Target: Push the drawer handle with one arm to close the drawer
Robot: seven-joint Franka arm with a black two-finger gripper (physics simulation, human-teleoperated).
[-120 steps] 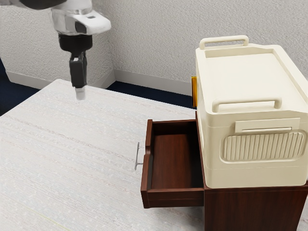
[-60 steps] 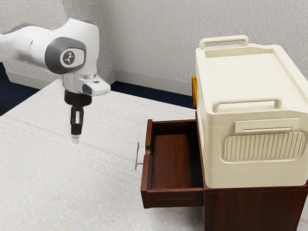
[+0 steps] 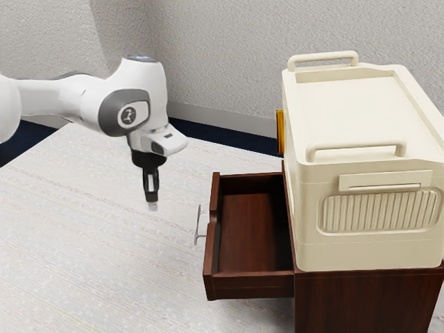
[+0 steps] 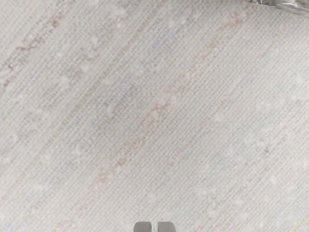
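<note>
The gripper [image 3: 152, 206] points down over the table at the exterior view's left of the drawer, its fingertips together and holding nothing. A gap separates it from the thin silver handle [image 3: 198, 225] on the drawer front. The dark reddish-brown drawer [image 3: 250, 232] is pulled well out of its cabinet, and its inside is bare. In the wrist view, the gripper [image 4: 154, 227] appears at the lower edge with its fingertips close side by side. A shiny metal piece [image 4: 289, 7], apparently part of the handle, enters at the upper corner.
A large cream box [image 3: 368, 208] with raised rails sits on the brown cabinet [image 3: 364, 302]. An orange-yellow piece [image 3: 280, 132] stands by the box's far side. The pale streaked table [image 3: 83, 243] extends beneath the arm and beside the drawer.
My hand has come down from high over the table, then moved toward the exterior view's right, nearer the handle. Drawer and box have stayed still.
</note>
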